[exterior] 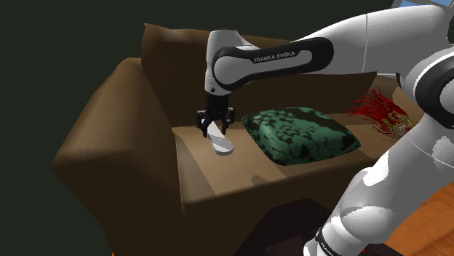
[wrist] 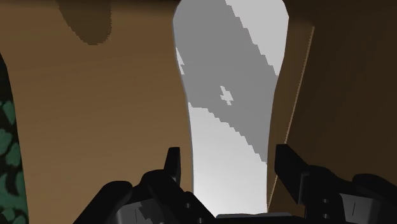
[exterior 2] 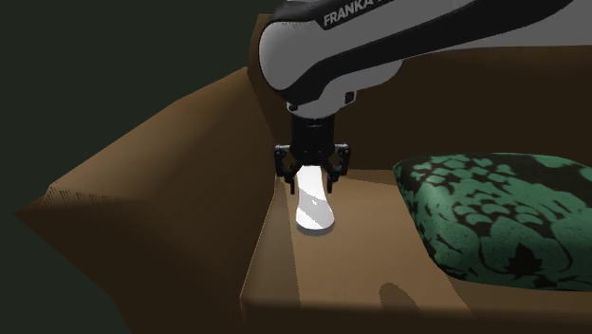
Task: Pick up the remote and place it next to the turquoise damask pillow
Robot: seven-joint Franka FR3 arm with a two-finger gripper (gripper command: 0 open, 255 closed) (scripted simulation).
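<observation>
While fingers (wrist: 173, 167) stand apart, white remote (wrist: 232, 95) lies between them on brown seat (exterior 2: 365, 251).

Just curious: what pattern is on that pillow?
The pillow is green with black swirls, clearest in the second exterior view.

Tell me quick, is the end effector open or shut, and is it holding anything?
End effector: open, one finger on each side of the white remote, not clasping it.

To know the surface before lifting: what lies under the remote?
The brown sofa seat lies under the white remote. The patch of seat directly beneath the remote is covered.
</observation>
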